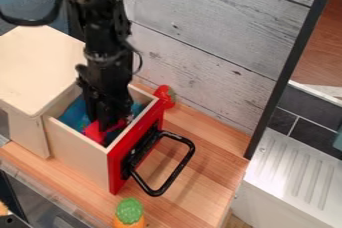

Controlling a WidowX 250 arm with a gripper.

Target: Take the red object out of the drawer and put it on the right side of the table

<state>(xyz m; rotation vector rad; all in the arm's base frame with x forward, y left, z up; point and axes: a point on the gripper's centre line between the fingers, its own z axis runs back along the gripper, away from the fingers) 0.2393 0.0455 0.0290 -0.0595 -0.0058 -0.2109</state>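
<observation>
Red object [95, 134] — in drawer [79, 153], at end effector [107, 126].

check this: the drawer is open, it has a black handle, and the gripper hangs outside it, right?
The gripper is not outside the drawer: the camera view shows it down inside. The drawer is open and has a black handle.

Drawer front [117, 172] is red, handle [182, 168] black, block [94, 132] pinkish red, gripper [105, 122] black; wall [194, 27] whitish-grey, dark-flecked; counter [210, 154] striped in orange-browns; toy [129, 211] green above, orange below.
</observation>
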